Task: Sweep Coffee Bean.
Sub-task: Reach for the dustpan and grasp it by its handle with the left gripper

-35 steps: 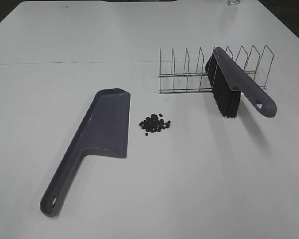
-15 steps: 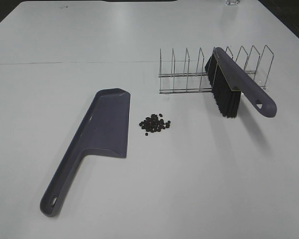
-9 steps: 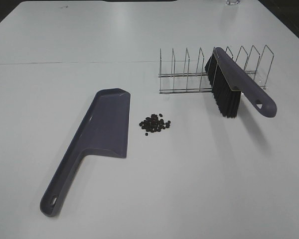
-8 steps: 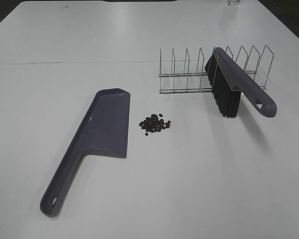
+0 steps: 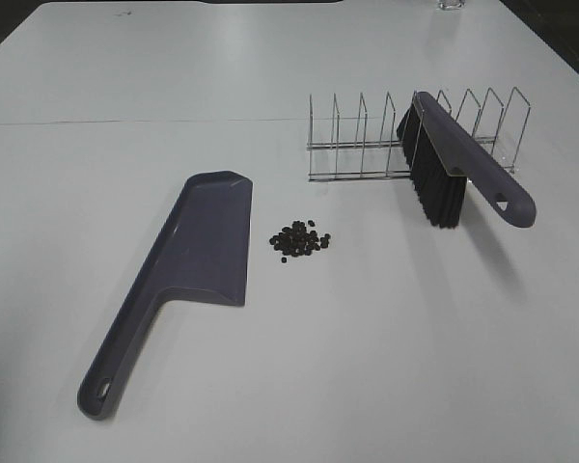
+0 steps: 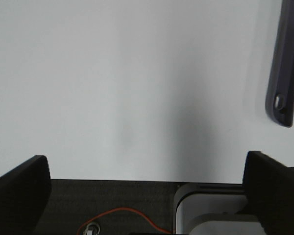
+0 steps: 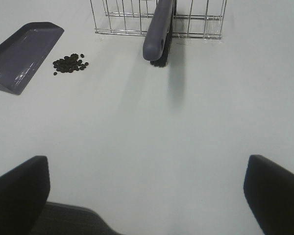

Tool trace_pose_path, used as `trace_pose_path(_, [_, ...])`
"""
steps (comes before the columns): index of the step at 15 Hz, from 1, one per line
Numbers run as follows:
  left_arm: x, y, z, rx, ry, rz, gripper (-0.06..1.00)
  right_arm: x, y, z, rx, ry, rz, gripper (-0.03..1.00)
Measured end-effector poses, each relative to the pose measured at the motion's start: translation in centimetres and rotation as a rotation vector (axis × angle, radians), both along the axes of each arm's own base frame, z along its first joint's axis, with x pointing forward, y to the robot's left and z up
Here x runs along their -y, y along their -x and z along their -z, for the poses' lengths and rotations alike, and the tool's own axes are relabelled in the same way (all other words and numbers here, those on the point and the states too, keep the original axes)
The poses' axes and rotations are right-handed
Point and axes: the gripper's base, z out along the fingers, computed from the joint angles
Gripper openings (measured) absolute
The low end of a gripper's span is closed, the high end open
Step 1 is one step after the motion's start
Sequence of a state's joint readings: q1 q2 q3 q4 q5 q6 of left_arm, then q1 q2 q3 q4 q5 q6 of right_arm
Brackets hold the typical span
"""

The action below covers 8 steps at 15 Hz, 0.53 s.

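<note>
The coffee beans (image 5: 300, 240) lie in a small dark pile on the white table, just right of the purple dustpan (image 5: 203, 241). The purple brush (image 5: 463, 164) with black bristles leans in the wire rack (image 5: 367, 145). Neither arm shows in the exterior view. In the right wrist view the beans (image 7: 70, 63), dustpan (image 7: 22, 54) and brush (image 7: 158, 32) lie far ahead of my right gripper (image 7: 147, 196), which is open and empty. My left gripper (image 6: 147, 196) is open and empty at the table's near edge, with the dustpan handle (image 6: 285, 63) ahead to one side.
The wire rack (image 7: 122, 19) stands behind the beans and holds only the brush. A thin seam (image 5: 145, 122) crosses the table (image 5: 367, 367). A glass base (image 5: 451, 5) shows at the far edge. A white box (image 6: 210, 215) and a red cable (image 6: 122, 215) lie below the table edge.
</note>
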<state>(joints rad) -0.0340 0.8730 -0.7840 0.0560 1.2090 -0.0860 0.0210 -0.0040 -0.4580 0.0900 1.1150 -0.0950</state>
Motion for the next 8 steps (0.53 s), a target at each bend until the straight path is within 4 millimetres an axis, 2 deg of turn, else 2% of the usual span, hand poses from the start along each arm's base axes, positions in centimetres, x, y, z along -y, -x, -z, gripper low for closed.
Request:
trace_pose_path(3, [1.0, -4.6, 2.9, -0.091, 0.002, 0.027, 0.99, 0.0, 0.0, 0.0, 0.000, 0.000, 0.000, 0.98])
trace_pose_path(5, [3.6, -6.6, 4.6, -0.095, 0.019, 0.116, 0.99, 0.0, 0.0, 0.0, 0.000, 0.000, 0.000, 0.98])
trace_pose_path(6, [5.6, -7.9, 6.2, -0.109, 0.044, 0.153, 0.99, 0.0, 0.0, 0.0, 0.000, 0.000, 0.000, 0.98])
trace_pose_path(8, [8.4, -9.7, 8.5, -0.165, 0.060, 0.196, 0.99, 0.0, 0.0, 0.0, 0.000, 0.000, 0.000, 0.98])
